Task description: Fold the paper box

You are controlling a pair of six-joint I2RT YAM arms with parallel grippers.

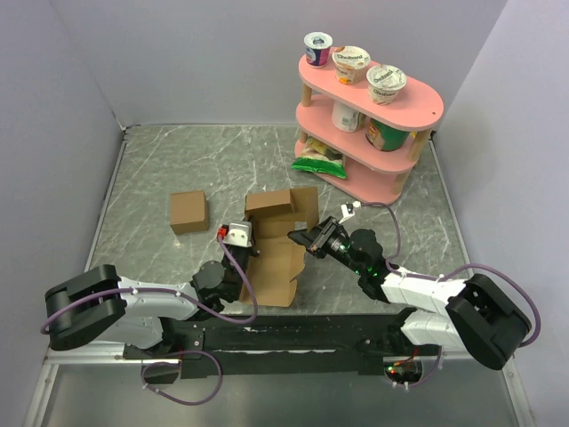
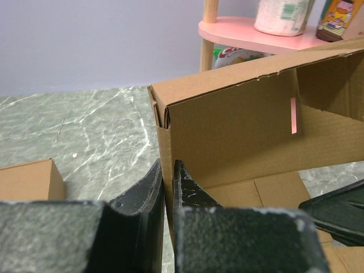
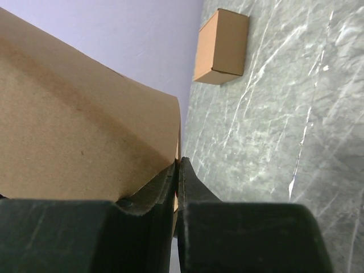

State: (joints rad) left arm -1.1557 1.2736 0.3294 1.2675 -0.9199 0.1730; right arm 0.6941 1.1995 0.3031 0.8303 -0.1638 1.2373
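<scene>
Walls [image 1: 222, 53]: plain pale lavender, on the far side and both flanks.
Tabletop [image 1: 178, 169]: grey marbled surface with white veins.
Shelf [image 1: 422, 102]: pink, three tiers, wooden posts, far right corner.
Light: even, soft.

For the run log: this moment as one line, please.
paper box: part-folded | left gripper: shut on paper box | right gripper: shut on paper box | cardboard cube: apart, untouched

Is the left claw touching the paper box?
Touching. The left wrist view shows the left claw shut on the upright wall of the paper box.
</scene>
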